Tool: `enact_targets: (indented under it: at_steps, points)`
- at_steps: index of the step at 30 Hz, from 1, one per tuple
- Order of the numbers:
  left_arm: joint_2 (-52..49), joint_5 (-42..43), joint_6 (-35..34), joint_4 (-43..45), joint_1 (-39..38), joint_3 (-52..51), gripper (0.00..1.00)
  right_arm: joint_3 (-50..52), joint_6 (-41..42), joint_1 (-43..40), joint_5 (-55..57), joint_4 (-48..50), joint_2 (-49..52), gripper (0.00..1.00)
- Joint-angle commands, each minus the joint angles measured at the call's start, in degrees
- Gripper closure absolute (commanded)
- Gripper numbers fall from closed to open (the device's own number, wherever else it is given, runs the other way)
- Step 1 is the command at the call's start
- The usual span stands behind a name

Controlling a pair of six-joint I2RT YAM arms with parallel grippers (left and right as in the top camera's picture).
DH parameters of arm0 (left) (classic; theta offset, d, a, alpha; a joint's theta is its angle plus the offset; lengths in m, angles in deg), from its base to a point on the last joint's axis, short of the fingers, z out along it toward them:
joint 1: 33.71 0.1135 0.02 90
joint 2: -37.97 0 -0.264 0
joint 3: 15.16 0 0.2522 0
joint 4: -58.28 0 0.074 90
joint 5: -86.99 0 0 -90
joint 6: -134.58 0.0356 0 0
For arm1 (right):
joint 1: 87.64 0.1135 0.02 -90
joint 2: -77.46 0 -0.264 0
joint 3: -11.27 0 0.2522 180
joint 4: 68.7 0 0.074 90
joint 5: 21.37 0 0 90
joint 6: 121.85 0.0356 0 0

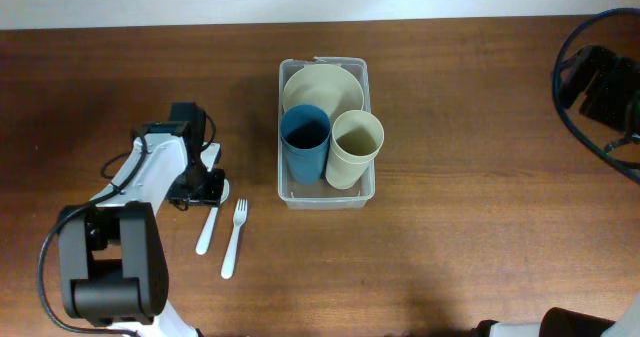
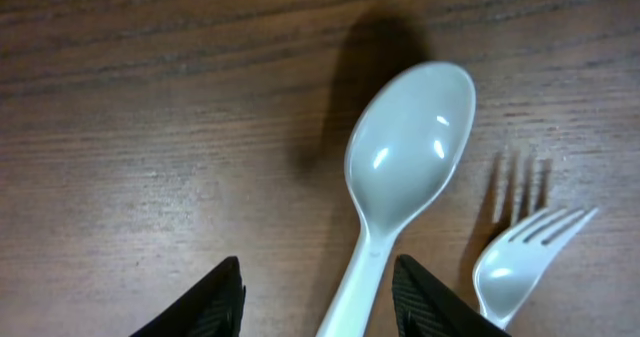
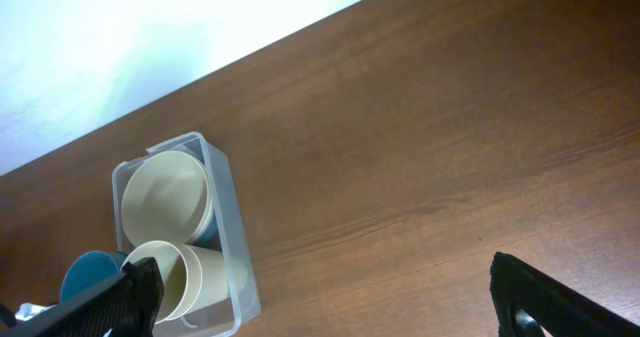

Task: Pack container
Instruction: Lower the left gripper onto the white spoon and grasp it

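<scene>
The left tool [image 2: 318, 299] is released, with its two fingers [image 2: 212, 299] at both sides of the handle of one white spoon [image 2: 405, 162]. One white fork [image 2: 520, 257] lies just beside it on the table [image 1: 450, 257]. Farther, mid-table, one container [image 1: 325, 201] holds one cream bowl [image 1: 325, 85], one blue cup [image 1: 305, 137] and one cream cup [image 1: 355, 142]. The right tool [image 3: 325, 277] is spread wide.

a dark brown wooden table [image 1: 450, 97] with visible grain carries three things. the clear rectangular container [image 1: 324, 203] stands near the middle, its long side running away from the robot. well to its left lie a white plastic spoon [image 1: 208, 229] and a white plastic fork [image 1: 233, 242], side by side, close but apart, bowl and tines pointing toward the far edge.
</scene>
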Motion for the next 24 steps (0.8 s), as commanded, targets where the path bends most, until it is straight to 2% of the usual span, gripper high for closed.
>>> enact_targets:
  at_steps: [1,11,14,16,19,22,24]
  points:
    - [-0.4,-0.4,0.9,1.6,-0.5,-2.7,0.5,-0.4,-0.4,-0.4,0.1,0.2,0.0,0.01]
    - [-0.4,-1.1,0.9,6.9,-2.6,-6.2,0.46,-0.4,-0.4,-0.4,0.1,0.2,0.0,0.01]
    - [-0.4,-1.1,1.0,7.1,-2.6,-6.2,0.6,-0.4,-0.4,-0.4,0.1,0.2,0.0,0.01]
    - [-0.4,-1.1,1.0,7.1,-2.6,-6.2,0.73,-0.4,-0.4,-0.4,0.1,0.2,0.0,0.01]
    - [-0.4,-1.1,1.0,7.0,-2.6,-6.2,0.85,-0.4,-0.4,-0.4,0.1,0.2,0.0,0.01]
    - [-0.4,-1.1,0.9,6.7,-2.6,-6.2,0.94,-0.4,-0.4,-0.4,0.1,0.2,0.0,0.01]
    - [-0.1,-1.1,0.3,5.8,-2.6,-5.6,0.97,-0.4,-0.4,-0.4,0.1,0.2,0.0,0.01]
